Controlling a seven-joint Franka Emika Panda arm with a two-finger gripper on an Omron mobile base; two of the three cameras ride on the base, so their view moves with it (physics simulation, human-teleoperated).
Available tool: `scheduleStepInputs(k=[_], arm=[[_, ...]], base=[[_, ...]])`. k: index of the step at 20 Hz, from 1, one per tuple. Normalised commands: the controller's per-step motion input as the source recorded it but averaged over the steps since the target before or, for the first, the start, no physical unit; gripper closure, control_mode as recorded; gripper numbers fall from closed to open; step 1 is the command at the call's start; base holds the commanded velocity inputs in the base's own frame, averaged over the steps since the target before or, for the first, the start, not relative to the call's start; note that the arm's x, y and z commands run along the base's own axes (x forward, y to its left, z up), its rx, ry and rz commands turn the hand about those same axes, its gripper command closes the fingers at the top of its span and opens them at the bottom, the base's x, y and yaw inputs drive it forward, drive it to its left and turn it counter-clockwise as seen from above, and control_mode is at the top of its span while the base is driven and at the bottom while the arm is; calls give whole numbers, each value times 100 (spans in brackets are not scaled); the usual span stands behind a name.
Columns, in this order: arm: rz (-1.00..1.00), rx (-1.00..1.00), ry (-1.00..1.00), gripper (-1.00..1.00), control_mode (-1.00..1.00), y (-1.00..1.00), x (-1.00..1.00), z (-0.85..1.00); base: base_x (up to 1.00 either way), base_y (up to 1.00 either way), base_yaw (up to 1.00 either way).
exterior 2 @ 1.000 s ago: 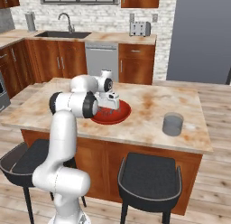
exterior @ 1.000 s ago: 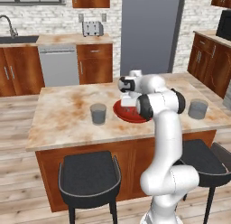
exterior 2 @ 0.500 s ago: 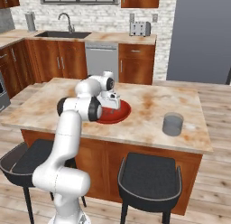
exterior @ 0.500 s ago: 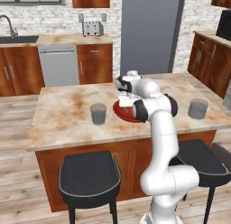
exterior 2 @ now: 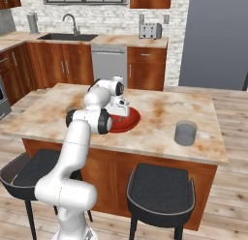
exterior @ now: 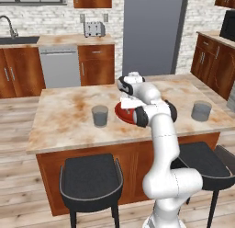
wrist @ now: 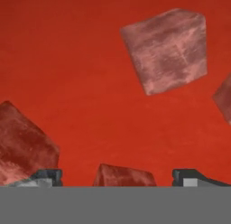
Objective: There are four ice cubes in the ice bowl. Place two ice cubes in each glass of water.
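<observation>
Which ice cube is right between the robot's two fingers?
The ice cube at the bottom middle of the hand view, sitting between the open gripper tips. The big cube is farther up, and the others lie off to the sides in the red bowl.

Even, bright rendered light, soft shadows, no glare; base views slightly soft, close hand view blurry.

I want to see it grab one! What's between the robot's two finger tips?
In the hand view, an ice cube sits between the open gripper's tips, on the red ice bowl.
</observation>
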Motion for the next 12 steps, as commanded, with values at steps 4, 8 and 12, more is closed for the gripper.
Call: scheduleStepInputs(k=[4, 8, 12], arm=[[0, 2, 7, -100, -100, 0, -15, -43], [0, 2, 10, 100, -100, 5, -28, -43], [0, 1, 10, 100, -100, 6, -24, -39]], base=[[0, 0, 0], [0, 0, 0], [0, 0, 0]])
